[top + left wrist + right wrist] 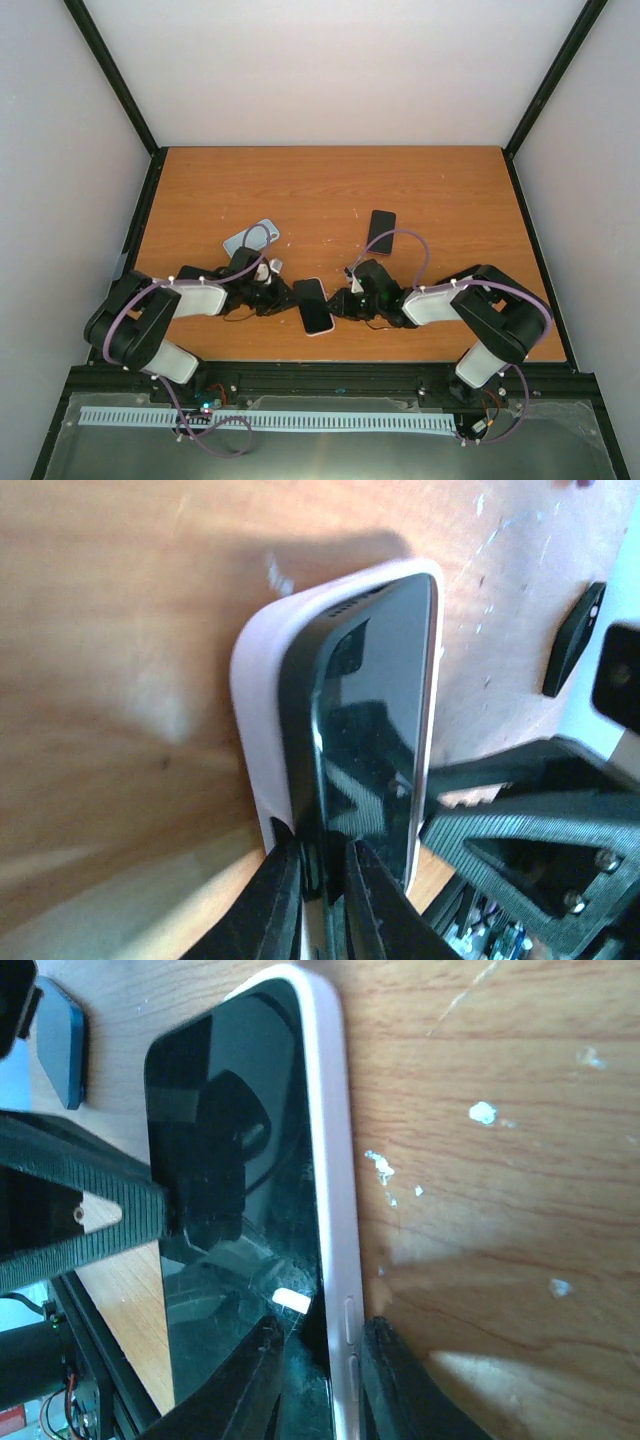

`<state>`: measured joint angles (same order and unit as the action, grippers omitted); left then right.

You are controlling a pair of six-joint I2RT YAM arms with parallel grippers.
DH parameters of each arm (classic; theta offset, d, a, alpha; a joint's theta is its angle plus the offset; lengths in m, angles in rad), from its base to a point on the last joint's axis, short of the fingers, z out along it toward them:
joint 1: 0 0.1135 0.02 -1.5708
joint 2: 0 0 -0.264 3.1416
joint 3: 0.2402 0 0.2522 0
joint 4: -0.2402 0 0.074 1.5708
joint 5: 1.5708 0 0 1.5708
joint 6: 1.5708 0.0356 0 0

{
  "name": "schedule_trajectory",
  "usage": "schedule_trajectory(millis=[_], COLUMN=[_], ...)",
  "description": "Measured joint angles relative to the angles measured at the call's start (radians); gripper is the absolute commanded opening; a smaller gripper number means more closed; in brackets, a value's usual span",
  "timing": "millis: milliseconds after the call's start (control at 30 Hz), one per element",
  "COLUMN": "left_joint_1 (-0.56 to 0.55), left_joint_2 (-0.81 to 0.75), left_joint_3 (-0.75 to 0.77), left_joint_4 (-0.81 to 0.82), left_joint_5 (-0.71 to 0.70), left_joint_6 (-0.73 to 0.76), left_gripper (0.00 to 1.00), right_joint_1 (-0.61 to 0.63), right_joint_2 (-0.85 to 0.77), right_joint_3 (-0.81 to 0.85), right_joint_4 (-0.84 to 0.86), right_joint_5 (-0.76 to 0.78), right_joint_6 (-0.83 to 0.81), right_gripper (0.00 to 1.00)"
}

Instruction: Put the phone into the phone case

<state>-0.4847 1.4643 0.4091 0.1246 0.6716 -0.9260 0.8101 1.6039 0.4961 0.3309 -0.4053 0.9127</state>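
We see the phone [313, 303] lying screen up nr the near edge of the bench [450, 190], approx midway btwn its left & right edges, w/ both arms folded in on it from either side. It sits in the pale pink case [262, 700] but not fully. In the left wrist view the phone's dark side stands proud of the case rim along the long edge facing the left arm. In the right wrist view the opposite long edge looks flush w/ the rim.

The left gripper [322, 885] has its jaws nearly together, pinched on that raised edge of the phone. One finger is on the glass, the other against the dark side just above the case wall. The right gripper [318, 1370] straddles the other long edge, jaws narrow & clamped on the case. Its inner finger is on the screen & its outer finger [395, 1380] on the case's outside wall by the side buttons. The two grippers face each other across the phone's width.

Elsewhere, a black phone [380, 231] lies flat farther in, toward the bench ctr & right of the cased one, well apart from it. A pale-blue item [250, 238] lies beyond the left gripper, toward the left edge. We can't tell if it's a phone or a case.
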Motion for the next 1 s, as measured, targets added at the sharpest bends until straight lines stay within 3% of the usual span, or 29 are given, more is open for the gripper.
schedule_trajectory(millis=[200,333,400,533,667,1000], left_joint_1=[0.005,0.005,0.004,0.0,0.0,0.0], left_joint_2=[0.088,0.105,0.102,0.062,0.018,0.047], left_joint_3=[0.088,0.109,0.113,0.112,0.108,0.102], left_joint_4=[0.008,0.003,-0.002,-0.042,-0.054,-0.05], left_joint_5=[0.002,-0.006,-0.005,-0.005,0.006,0.01], left_joint_6=[0.032,0.048,0.058,0.072,0.081,0.099], left_gripper=[0.12,0.31,0.36,0.35,0.27,0.2], right_joint_1=[0.0,0.002,0.003,0.009,0.01,0.01], right_joint_2=[0.0,0.0,0.0,-0.001,-0.001,0.019], right_joint_3=[-0.029,-0.048,-0.054,-0.054,-0.054,-0.053], right_joint_4=[0.058,0.1,0.113,0.12,0.129,0.176], right_joint_5=[0.011,0.024,0.033,0.057,0.087,0.103], right_joint_6=[0.045,0.077,0.088,0.104,0.118,0.132], right_gripper=[0.23,0.26,0.27,0.29,0.3,0.32])
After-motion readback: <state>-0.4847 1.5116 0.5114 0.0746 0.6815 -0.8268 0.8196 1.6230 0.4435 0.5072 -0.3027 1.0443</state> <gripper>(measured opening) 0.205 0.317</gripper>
